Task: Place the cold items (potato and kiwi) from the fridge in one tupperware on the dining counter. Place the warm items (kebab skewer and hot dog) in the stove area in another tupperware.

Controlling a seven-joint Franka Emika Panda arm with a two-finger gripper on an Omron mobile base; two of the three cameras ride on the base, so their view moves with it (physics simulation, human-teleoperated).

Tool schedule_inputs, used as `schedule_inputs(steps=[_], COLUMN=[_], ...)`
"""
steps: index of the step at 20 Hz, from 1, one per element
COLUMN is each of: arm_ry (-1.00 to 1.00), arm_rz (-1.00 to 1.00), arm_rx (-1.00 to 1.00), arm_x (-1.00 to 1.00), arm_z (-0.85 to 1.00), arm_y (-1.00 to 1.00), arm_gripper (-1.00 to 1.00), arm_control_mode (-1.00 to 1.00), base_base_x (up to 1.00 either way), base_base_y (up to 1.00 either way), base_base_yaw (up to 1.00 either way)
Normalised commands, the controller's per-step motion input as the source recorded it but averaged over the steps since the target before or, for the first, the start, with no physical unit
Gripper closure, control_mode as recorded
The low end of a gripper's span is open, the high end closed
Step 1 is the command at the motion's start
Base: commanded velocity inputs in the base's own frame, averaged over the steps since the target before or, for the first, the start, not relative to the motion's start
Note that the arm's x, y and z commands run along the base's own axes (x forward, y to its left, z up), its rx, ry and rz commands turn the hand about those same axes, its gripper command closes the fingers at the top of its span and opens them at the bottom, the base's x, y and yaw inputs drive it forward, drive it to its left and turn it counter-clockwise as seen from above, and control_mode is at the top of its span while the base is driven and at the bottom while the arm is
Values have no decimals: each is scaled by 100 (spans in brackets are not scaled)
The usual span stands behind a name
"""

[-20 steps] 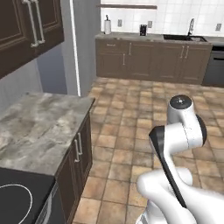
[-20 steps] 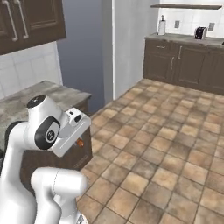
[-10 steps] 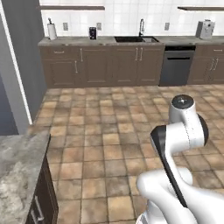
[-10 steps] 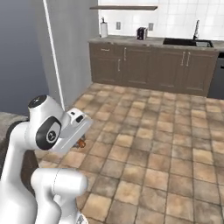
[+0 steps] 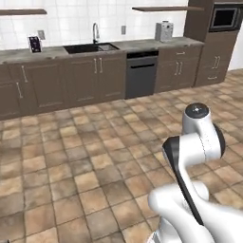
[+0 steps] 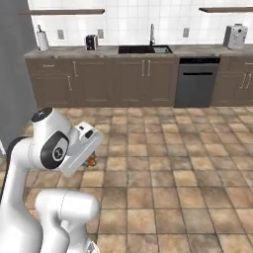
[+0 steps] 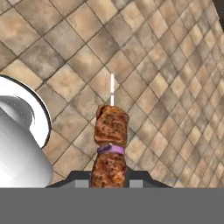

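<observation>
This is a home kitchen. Along the top of both base views runs a row of dark wood cabinets (image 6: 99, 79) with a sink and faucet (image 6: 151, 35), a dishwasher (image 6: 196, 81), white wall tiles (image 5: 118, 19) and, in the left view, a built-in oven (image 5: 223, 18) at upper right. Brown floor tiles (image 5: 85, 156) cover the lower part.

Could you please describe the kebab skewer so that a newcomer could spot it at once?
Above the brown tiled floor, look between the fingers of the gripper. The kebab skewer sticks out there: browned meat chunks, a purple slice between them, and a thin pale stick tip beyond.
</observation>
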Motion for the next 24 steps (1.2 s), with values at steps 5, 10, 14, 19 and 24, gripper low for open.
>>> schedule_inputs(steps=[5, 10, 14, 19, 24], arm_ry=[0, 0, 0, 0, 0], arm_rz=[0, 0, 0, 0, 0], arm_rx=[0, 0, 0, 0, 0], arm_x=[0, 0, 0, 0, 0], arm_z=[0, 0, 0, 0, 0], arm_y=[0, 0, 0, 0, 0], arm_gripper=[100, 100, 100, 100, 100], arm_control_mode=[100, 100, 100, 100, 100], base_base_x=[83, 73, 89, 100, 100], base_base_y=[0, 0, 4, 26, 58], base_base_yaw=[-71, -75, -70, -60, -51])
